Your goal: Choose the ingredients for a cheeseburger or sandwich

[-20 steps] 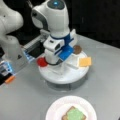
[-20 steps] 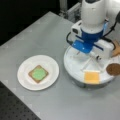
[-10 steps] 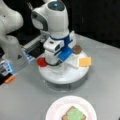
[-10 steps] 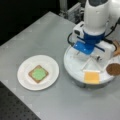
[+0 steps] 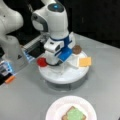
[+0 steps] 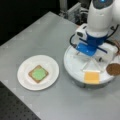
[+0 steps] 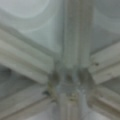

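Sandwich: a toast square (image 6: 38, 74) topped with green lettuce (image 6: 39, 73) lies in the middle of the white plate (image 6: 24, 83), well apart from the arm; in a front view the same plate (image 5: 56, 107) sits at the bottom edge with the stack (image 5: 74, 115) on it. So far it is only these two layers.
Ingredients left: the yellow cheese square (image 6: 91, 77) lies at the near rim of the round white turntable tray (image 6: 71, 69); the dark-brown patty (image 6: 113, 69) sits at its right edge. In a front view the cheese (image 5: 85, 61) and patty (image 5: 77, 49) are on the tray's right side and the red tomato disc (image 5: 41, 62) on its left rim, partly behind the arm.
Gripper: the gripper (image 5: 60, 67) hangs low over the middle of the tray (image 5: 65, 78), between tomato and cheese, touching neither as far as can be seen. In a front view it (image 6: 90, 59) is above the tray's dividers.
Jaws: hidden under the hand's white and blue body in both front views; whether they are apart or together cannot be told, and nothing shows held between them.
Wrist view: filled by the tray's pale divider ribs (image 7: 72, 52) crossing at a hub, very close; no ingredient in sight.
Change: over the last second the arm has barely shifted, staying low over the tray; plate and pieces lie as they did.
Meaning: no new piece has left the tray, so the sandwich remains at toast and lettuce, with the arm over the tray's centre rather than over any one piece.
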Motion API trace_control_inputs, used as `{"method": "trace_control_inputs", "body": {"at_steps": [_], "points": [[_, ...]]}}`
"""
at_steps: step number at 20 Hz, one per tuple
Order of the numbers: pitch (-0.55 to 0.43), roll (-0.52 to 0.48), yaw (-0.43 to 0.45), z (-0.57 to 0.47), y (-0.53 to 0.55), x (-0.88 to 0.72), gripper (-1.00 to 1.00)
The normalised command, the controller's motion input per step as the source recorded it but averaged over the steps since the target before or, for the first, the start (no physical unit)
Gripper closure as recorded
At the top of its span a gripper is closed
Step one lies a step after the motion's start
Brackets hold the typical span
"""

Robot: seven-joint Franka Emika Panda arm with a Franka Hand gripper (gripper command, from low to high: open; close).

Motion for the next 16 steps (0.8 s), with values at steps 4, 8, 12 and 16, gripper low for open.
{"method": "trace_control_inputs", "body": {"at_steps": [4, 8, 12, 16], "points": [[-0.195, -0.121, 0.054, -0.13, 0.04, -0.18, -1.0], [-0.19, -0.113, 0.069, -0.13, -0.01, -0.18, -1.0], [-0.183, -0.112, 0.107, -0.11, -0.01, -0.18, -1.0], [-0.169, -0.09, 0.15, -0.09, -0.01, -0.2, -1.0]]}}
